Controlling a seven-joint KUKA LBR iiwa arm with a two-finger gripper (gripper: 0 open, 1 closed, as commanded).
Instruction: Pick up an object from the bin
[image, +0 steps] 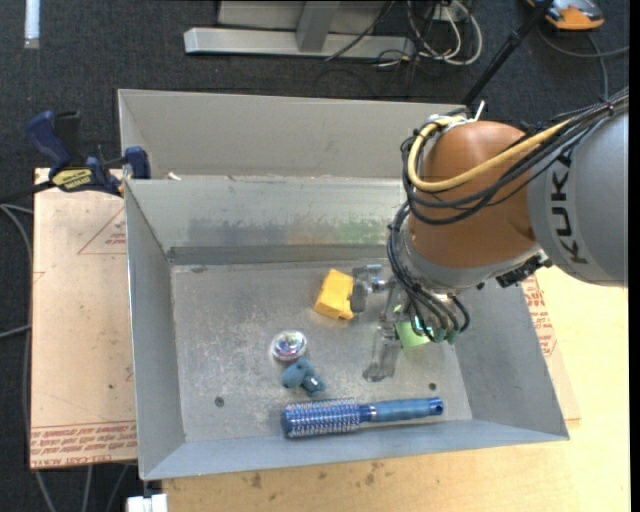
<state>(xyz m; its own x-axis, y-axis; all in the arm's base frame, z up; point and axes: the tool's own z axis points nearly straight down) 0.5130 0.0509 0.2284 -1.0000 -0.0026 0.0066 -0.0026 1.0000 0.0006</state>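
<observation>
The gripper (381, 352) hangs low near the yellow block (335, 295), probably ready for grasping; open or closed, I cannot tell.

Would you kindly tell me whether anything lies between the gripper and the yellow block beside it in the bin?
Nothing visible does. Only bare floor of the grey metal bin separates the gripper from the yellow wedge-shaped block. A small green thing lies on the gripper's other side, clear of that path.

Dark letters "KUKA" read on the grey arm link (585, 205) at three o'clock
</observation>
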